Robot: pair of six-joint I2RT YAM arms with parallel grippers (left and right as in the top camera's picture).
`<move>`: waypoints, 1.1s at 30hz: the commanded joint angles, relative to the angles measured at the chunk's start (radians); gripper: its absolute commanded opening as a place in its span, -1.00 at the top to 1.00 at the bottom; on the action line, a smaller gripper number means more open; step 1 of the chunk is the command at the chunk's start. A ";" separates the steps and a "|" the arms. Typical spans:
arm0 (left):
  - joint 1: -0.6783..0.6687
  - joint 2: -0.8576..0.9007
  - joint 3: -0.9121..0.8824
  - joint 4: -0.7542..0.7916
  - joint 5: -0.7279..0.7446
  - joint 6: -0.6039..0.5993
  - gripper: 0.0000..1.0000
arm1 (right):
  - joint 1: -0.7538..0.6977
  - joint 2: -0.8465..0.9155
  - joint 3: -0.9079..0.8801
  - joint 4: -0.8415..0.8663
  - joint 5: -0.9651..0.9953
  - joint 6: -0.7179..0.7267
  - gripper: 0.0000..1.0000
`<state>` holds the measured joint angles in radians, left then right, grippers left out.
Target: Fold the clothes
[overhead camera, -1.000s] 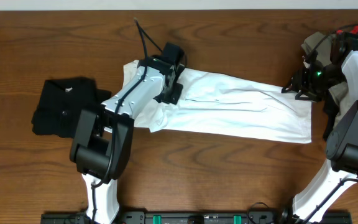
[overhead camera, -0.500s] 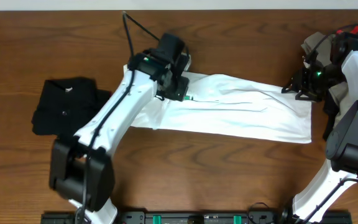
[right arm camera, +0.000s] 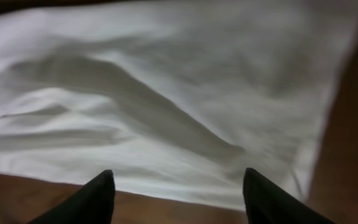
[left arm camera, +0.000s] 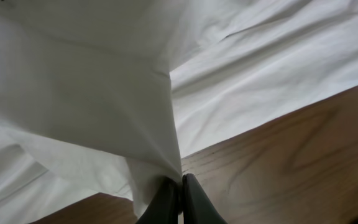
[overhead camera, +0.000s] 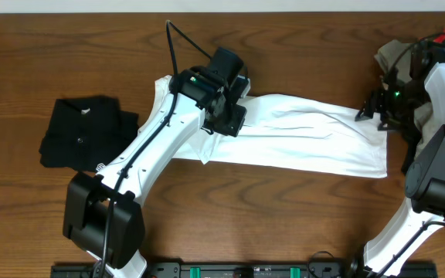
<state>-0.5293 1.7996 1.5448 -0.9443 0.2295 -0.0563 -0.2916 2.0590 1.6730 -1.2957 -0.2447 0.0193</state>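
A white T-shirt (overhead camera: 307,139) lies folded into a long strip across the middle of the table. My left gripper (overhead camera: 226,116) is shut on the strip's left end, and that cloth (left arm camera: 104,112) hangs lifted from the pinched fingers (left arm camera: 166,199). My right gripper (overhead camera: 375,116) hovers over the strip's right end, open with nothing between its fingers (right arm camera: 101,196), and the white cloth (right arm camera: 179,93) spreads below it. A folded black garment (overhead camera: 79,131) rests at the left.
A pile of khaki, red and dark garments (overhead camera: 408,62) sits at the far right behind the right arm. Bare wooden tabletop (overhead camera: 284,224) runs along the front.
My left gripper has risen, lifting the cloth it pinches. The right gripper's jaws have spread wider and it has shifted slightly right.
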 commanded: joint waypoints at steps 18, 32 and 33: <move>0.000 0.010 -0.006 -0.009 -0.013 0.014 0.87 | -0.130 -0.008 -0.273 0.126 -0.113 0.099 -0.13; 0.000 0.010 -0.006 -0.008 -0.014 0.018 0.88 | -0.206 -0.008 -0.272 0.257 -0.344 0.126 0.69; 0.000 0.010 -0.006 -0.008 -0.013 0.019 0.88 | -0.210 -0.008 -0.267 0.256 -0.352 0.122 0.76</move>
<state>-0.5293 1.7996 1.5448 -0.9459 0.2256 -0.0513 -0.4831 2.0590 1.3884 -1.0420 -0.5182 0.1383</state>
